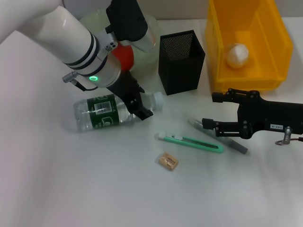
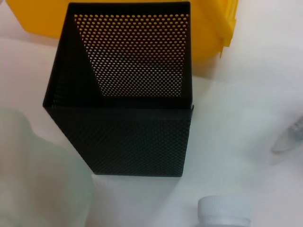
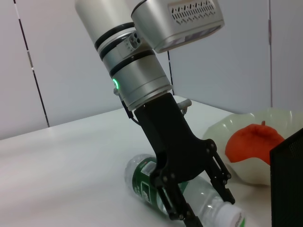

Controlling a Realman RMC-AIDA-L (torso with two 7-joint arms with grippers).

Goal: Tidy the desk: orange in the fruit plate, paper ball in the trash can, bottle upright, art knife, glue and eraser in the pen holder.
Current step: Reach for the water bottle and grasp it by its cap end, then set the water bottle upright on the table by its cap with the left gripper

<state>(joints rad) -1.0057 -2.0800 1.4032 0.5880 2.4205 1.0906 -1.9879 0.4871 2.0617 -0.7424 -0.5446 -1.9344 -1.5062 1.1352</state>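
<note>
Your left claw (image 1: pixel 138 105) is down over the clear, ribbed plastic bottle (image 1: pixel 111 111), which lies on its side on the smooth white surface (image 1: pixel 57 179), white cap toward the right. The black fingers (image 3: pixel 220 177) are spread to either side of the bottle's neck end — parted, not clamped on it.

Behind that arm sits the translucent pale green fruit plate (image 1: pixel 150 33) with its wavy rim, and the red-orange orange (image 1: pixel 126 56) is inside it. Just right of the plate stands the pen holder (image 1: pixel 182 61), a square cup of black perforated metal mesh; from the left wrist view you can see down into it and nothing shows inside. Far right, the glossy yellow trash can (image 1: pixel 248 42) holds the crinkled white paper ball (image 1: pixel 237 55).

Your right claw (image 1: pixel 206 124) is raised at the right with its fingers apart, tips near the thin grey glue (image 1: pixel 222 139). The slim green art knife (image 1: pixel 191 142) lies beside the glue, and the small tan eraser (image 1: pixel 168 161) — a blunt little block — is nearer you.
</note>
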